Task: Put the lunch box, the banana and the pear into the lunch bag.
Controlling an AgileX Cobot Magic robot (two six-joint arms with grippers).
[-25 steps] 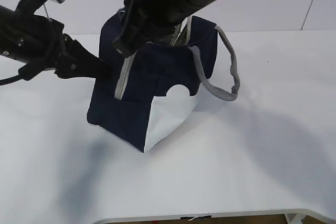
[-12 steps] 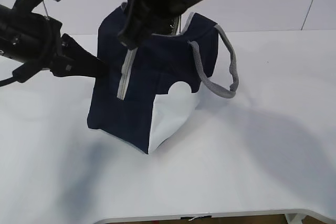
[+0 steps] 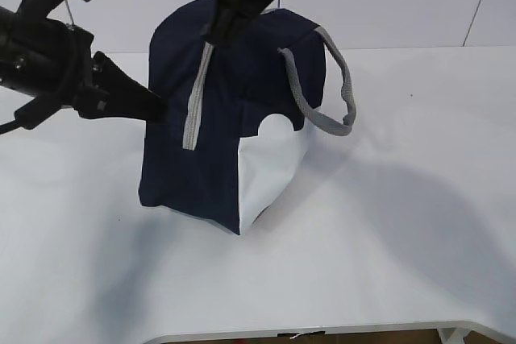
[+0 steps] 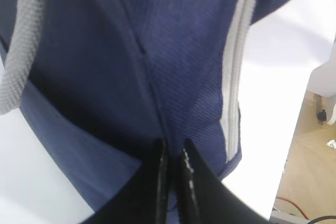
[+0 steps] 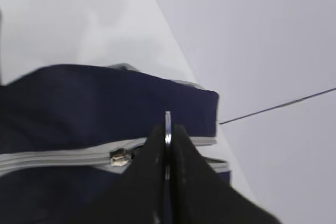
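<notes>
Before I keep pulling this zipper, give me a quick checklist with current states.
1. Right gripper shut on the metal ring pull: ok.
2. Left gripper pinching the lunch bag side fabric to steady it: ok.
3. Zipper slider seated on the grey zipper track: ok.
4. Zipper fully closed: cannot tell.
5. Lunch box, banana and pear inside: cannot tell, none visible.
6. Grey webbing handle clear of the zipper path: ok.

lunch bag (image 3: 210,151): matt woven cloth | handles (image 3: 339,110): coarse webbing | ring pull (image 5: 167,129): shiny metal
</notes>
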